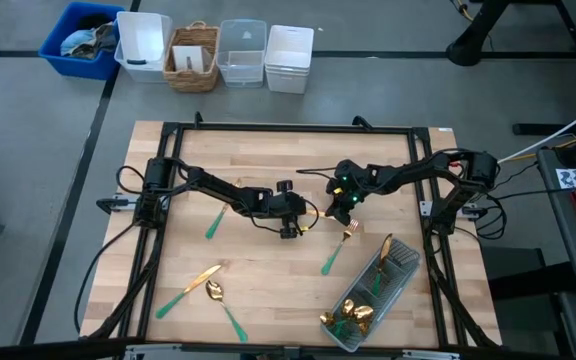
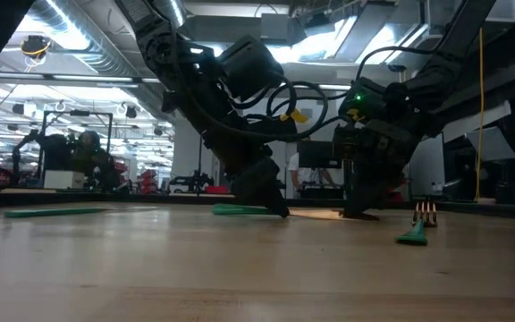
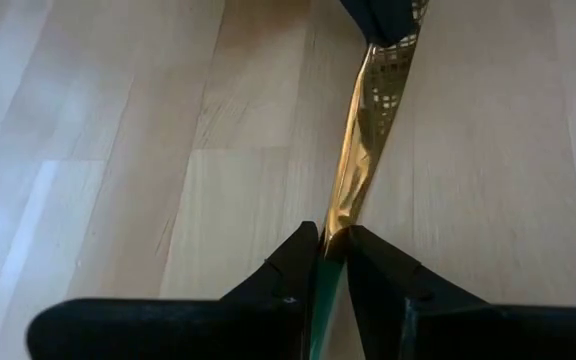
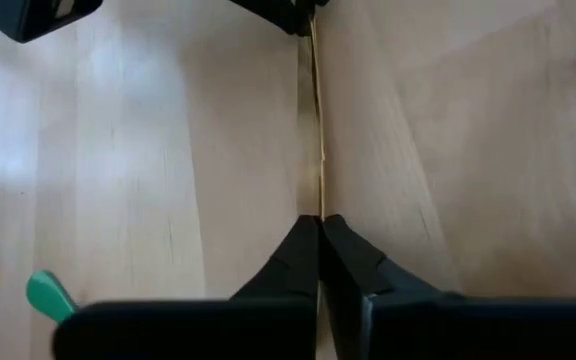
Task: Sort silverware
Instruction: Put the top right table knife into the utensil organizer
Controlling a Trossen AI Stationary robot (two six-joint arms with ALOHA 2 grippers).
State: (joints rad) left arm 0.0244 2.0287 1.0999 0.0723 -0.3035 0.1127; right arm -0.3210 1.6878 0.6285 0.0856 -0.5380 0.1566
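Near the table's middle, a knife (image 1: 314, 216) with a gold blade and a teal handle spans between my two grippers. My left gripper (image 1: 293, 224) is shut on it at one end, my right gripper (image 1: 341, 207) at the other. Loose silverware lies flat on the wood: a teal-handled piece (image 1: 216, 222) to the left, a fork (image 1: 338, 250) near the right gripper, and a knife (image 1: 194, 286) and a spoon (image 1: 224, 302) at the near left. My left gripper pinches the knife between its two fingers where the teal handle meets the gold blade (image 3: 330, 240). The fingers slant down from the table's left and lie along the knife. The handle runs back between them. My right gripper pinches the gold blade near its free end (image 4: 318, 205) between its two fingers, slanting down from the table's right, along the knife. The blade shows edge-on, low over the wood. Whether it rests on the table I cannot tell.
A grey tray (image 1: 400, 268) at the near right holds several gold-headed pieces, with one knife (image 1: 383, 250) leaning over its far end. Bins and a basket (image 1: 193, 58) stand beyond the table's far edge. A black frame (image 1: 288, 129) runs around the board.
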